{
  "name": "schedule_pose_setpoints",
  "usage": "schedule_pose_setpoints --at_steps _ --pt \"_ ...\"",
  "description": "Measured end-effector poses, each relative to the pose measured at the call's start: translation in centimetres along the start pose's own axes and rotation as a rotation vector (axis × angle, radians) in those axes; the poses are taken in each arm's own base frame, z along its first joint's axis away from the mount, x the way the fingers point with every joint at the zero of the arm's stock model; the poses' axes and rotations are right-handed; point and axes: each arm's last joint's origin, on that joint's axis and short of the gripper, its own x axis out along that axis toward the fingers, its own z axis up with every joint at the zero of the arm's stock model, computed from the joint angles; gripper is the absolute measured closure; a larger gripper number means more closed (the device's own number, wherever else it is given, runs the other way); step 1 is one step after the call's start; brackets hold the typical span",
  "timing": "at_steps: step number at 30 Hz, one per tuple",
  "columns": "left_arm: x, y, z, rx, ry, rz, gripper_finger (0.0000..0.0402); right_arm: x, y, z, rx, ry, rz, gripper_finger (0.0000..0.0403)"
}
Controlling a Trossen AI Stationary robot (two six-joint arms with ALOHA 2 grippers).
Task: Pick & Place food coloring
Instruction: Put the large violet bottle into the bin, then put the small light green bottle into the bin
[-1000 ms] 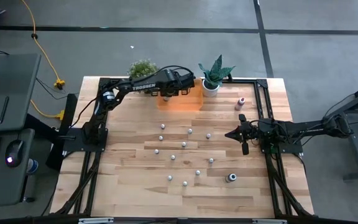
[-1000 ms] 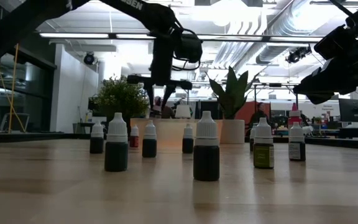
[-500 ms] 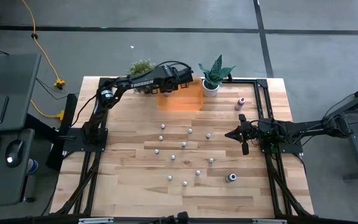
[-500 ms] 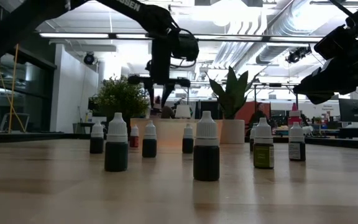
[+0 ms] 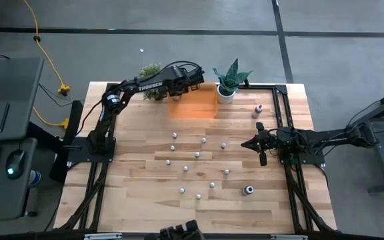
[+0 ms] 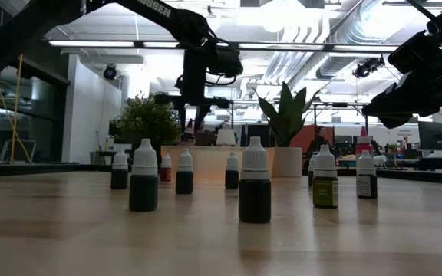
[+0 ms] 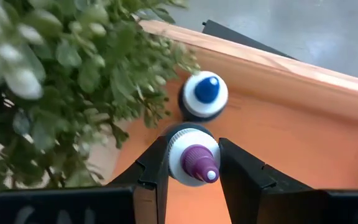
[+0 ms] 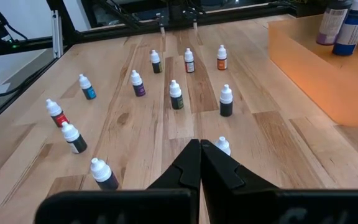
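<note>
My left gripper (image 5: 179,87) hangs over the left end of the orange bin (image 5: 195,107) at the table's far edge, beside the bushy plant (image 5: 152,72), shut on a purple-tipped food coloring bottle (image 7: 194,163). A blue-tipped bottle (image 7: 205,94) stands on its base in the bin just beyond it. Several small white-capped bottles (image 5: 196,155) stand upright in the middle of the table. My right gripper (image 5: 249,143) waits shut at the table's right side, above the wood. My left gripper pinches the bottle's white cap (image 7: 178,160) between its two fingers, one on each side. The fingers come from above, slanting down. The bottle stays upright with its purple tip toward the wrist; the cap hides its body and base.
A spiky plant in a white pot (image 5: 229,83) stands right of the bin. A pink bottle (image 5: 259,110) sits near the right rail, and a larger dark bottle (image 5: 248,191) near the front right. Bare wood lies along the near edge.
My left gripper has drifted toward the table's far edge and a little left, over the bin's left end, rolling slightly about its pointing line. The purple-tipped bottle has stayed in its fingers.
</note>
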Motion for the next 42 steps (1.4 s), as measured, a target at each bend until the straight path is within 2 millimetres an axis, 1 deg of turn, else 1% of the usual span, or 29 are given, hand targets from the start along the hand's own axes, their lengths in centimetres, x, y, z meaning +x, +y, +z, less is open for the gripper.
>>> schedule_pose_setpoints --at_steps 3,10,19,23,30,34,39,42 --pt "0.1 0.1 0.2 -0.003 -0.001 0.003 0.0302 0.0 0.0 0.0 0.0 0.001 0.0 0.0402" --pt "0.1 0.0 0.2 0.057 0.005 -0.005 0.0301 0.0 0.0 0.0 0.0 0.0 0.0 0.0402" --pt "0.1 0.0 0.2 0.085 0.009 -0.006 0.025 0.0 0.0 0.0 0.0 0.0 0.0 0.0402" --pt "0.2 0.0 0.1 0.096 0.008 -0.006 0.0243 0.0 0.0 0.0 0.0 0.0 0.0 0.0402" --pt "1.2 0.5 -0.6 0.12 0.031 0.031 0.0241 0.0 0.0 0.0 0.0 0.0 0.0 0.0402" --pt "0.8 0.1 -0.7 0.144 0.02 0.006 0.0241 0.0 0.0 0.0 0.0 0.0 0.0 0.0402" --pt "0.1 -0.3 -0.2 0.165 0.004 -0.022 0.0241 0.0 0.0 0.0 0.0 0.0 0.0 0.0402" --pt "-0.5 -0.1 0.2 0.173 -0.022 -0.022 0.0241 0.0 0.0 0.0 0.0 0.0 0.0 0.0402"
